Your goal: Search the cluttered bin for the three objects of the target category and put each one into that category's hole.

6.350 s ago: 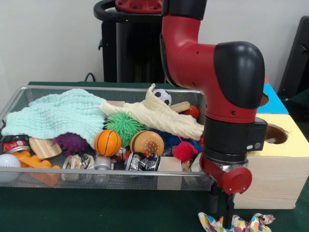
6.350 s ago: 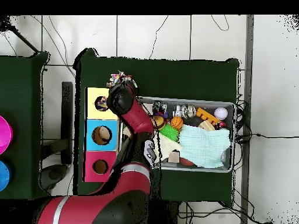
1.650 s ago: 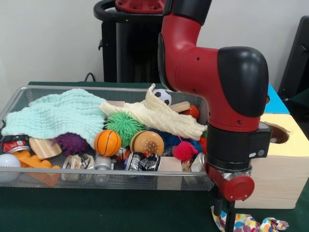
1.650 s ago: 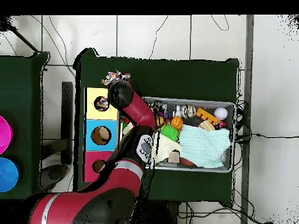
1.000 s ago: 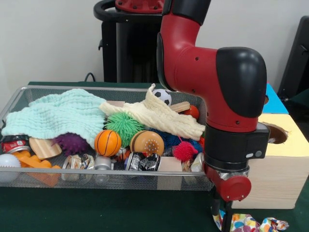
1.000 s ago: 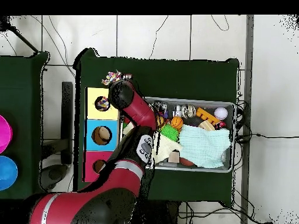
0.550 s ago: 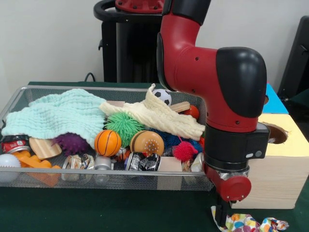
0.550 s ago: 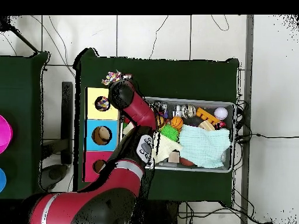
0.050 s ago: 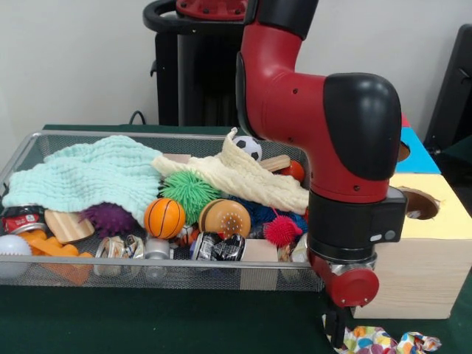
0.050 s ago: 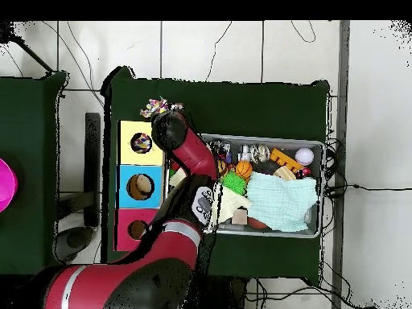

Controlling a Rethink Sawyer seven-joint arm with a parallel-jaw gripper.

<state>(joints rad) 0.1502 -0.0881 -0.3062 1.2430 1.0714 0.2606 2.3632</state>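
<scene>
My gripper (image 9: 337, 333) hangs low over the green table, just in front of the wire bin's (image 9: 162, 276) right corner and beside the wooden box's yellow end (image 9: 442, 221). A crumpled multicoloured cloth (image 9: 380, 341) lies on the table, touching the gripper's right side; whether it is gripped does not show. In the overhead view the same cloth (image 10: 159, 106) pokes out past the arm's wrist (image 10: 170, 130), next to the yellow hole (image 10: 141, 143). A mint cloth (image 9: 88, 177) and a cream cloth (image 9: 243, 181) lie draped over the bin's clutter.
The bin holds a basketball (image 9: 164, 217), green spiky ball (image 9: 189, 190), soccer ball (image 9: 249, 147), red spiky ball (image 9: 282, 230), crushed cans (image 9: 217, 247) and a white ball (image 9: 13, 254). The box's blue hole (image 10: 139, 187) and red hole (image 10: 138, 230) lie beside the arm.
The arm's wrist has drifted slightly left over the last second and stays low. The multicoloured cloth lies a little further right than 6 s ago.
</scene>
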